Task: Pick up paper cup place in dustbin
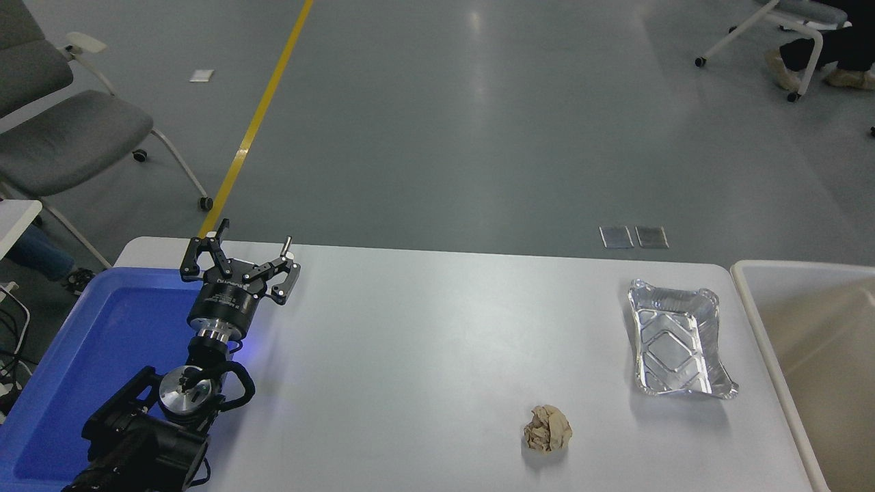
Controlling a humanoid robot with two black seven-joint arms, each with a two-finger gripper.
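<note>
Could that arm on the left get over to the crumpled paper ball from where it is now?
Probably, though it looks a long stretch. The left gripper hangs open by the blue tray, the crumpled paper ball lies far to its right, and only bare white table lies between them.

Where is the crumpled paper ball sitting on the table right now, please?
In the head view the crumpled paper ball lies on the white table near its front edge, right of centre, a little in front and left of the foil tray.

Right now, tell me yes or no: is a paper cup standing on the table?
No: the table holds only a crumpled paper ball and a foil tray; no cup shows.
</note>
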